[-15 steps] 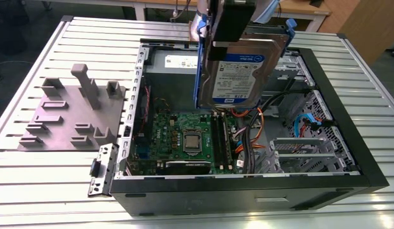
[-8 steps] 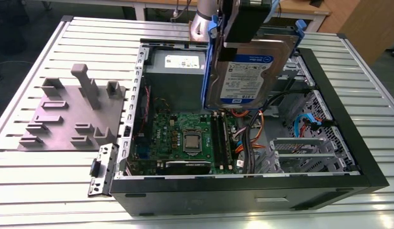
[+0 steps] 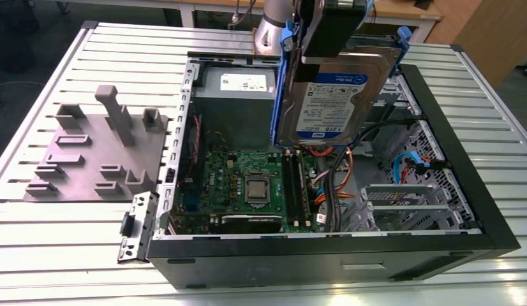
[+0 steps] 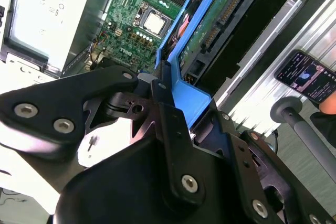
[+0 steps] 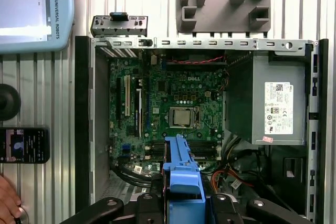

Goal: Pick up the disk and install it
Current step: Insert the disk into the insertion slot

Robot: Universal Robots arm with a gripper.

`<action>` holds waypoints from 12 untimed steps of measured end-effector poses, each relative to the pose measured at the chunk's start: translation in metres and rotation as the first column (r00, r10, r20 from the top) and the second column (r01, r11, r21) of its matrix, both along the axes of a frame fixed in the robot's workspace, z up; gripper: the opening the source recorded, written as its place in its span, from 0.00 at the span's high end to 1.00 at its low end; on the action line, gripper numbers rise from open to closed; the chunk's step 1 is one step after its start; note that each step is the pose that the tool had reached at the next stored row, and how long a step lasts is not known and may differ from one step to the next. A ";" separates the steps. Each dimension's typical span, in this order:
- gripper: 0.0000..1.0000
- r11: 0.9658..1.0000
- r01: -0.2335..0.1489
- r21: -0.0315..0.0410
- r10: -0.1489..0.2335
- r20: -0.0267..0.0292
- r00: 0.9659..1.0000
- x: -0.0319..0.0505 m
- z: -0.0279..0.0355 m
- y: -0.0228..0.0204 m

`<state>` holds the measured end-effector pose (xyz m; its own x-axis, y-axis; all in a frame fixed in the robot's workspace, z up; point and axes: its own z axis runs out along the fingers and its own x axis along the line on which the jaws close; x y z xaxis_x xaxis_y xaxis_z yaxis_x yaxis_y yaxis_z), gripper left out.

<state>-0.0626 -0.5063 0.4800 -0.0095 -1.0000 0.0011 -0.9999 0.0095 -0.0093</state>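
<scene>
Exterior view, left to right: grey fixture plate [image 3: 93, 159] lay on the slatted table [image 3: 59, 255]; beside it stood the open computer case [image 3: 332, 255]; gripper [image 3: 330, 44] clenched on the disk [image 3: 336, 102] by its blue bracket [image 3: 279, 89], held upright above the motherboard [image 3: 246, 185], label facing the camera

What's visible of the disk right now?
The disk is a flat silver-grey metal drive with a white-and-blue label, framed by a bright blue plastic bracket. It hangs on edge, upright, above the open computer case, over the motherboard. The tool is clamped on the bracket's top end; nothing else seems to touch it.
</scene>
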 end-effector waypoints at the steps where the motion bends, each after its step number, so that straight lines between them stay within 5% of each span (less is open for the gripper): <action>1: 0.64 1.000 0.000 0.000 0.000 0.000 1.000 0.0000 0.0000 0.0000; 8: 0.64 1.000 0.000 0.000 0.000 0.000 1.000 0.0002 0.0000 -0.0001; 12: 0.64 1.000 0.000 0.000 0.000 0.000 1.000 0.0002 0.0000 -0.0055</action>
